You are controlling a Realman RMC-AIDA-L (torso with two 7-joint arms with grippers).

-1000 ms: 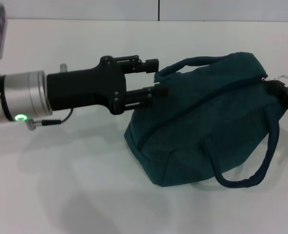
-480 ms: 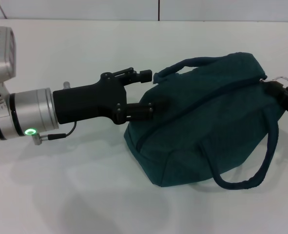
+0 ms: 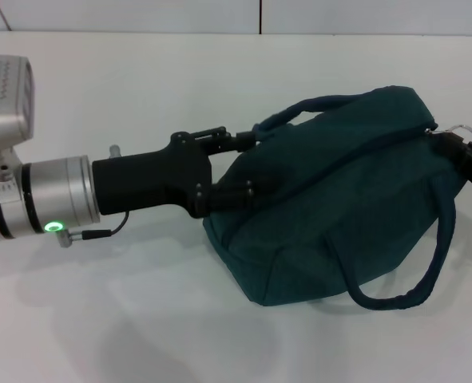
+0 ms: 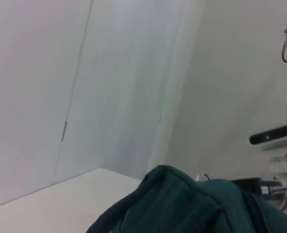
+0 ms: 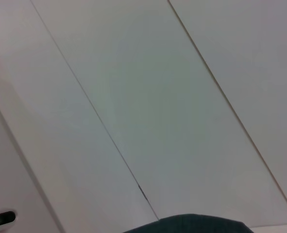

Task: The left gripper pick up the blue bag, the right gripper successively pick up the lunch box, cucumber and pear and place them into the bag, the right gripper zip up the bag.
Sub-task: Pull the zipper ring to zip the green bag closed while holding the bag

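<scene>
At the handle end of the blue bag [image 3: 339, 191], left gripper [image 3: 247, 163] now pressed in, jaws wide apart at bag fabric and strap. Bag resting on the worktop [image 3: 140, 319], apparently zipped. Right gripper [image 3: 467, 155] at the far end; closed on the bag. Whether about to grip, holding or releasing, impossible to judge.

A sliver of dark teal bag [image 5: 192, 224] shows at the frame's edge; beyond the bag rises a pale panelled wall [image 5: 148, 97], crossed by thin slanting seams.
</scene>
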